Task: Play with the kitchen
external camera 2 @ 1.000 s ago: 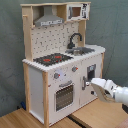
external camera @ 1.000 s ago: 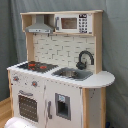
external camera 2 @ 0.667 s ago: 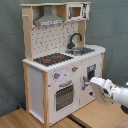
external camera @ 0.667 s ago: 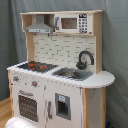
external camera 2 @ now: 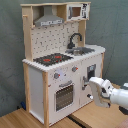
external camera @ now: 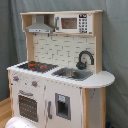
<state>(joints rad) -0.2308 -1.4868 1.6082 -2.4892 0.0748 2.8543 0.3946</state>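
Here, white-and-wood kitchen [external camera 2: 60,65], boxy; claw [external camera 2: 91,86] seemingly near its front.

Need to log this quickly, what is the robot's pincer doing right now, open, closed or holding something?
Pincer: open; it sits at the front of the tall white and light-wood toy kitchen, by the right cupboard door.

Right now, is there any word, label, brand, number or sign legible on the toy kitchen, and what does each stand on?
None can be read.
Microwave keypad: marks too blurred to read in both exterior views.
Stove knobs: no readable markings.
Panel on the door under the sink: nothing legible.
Robot gripper: no label visible.
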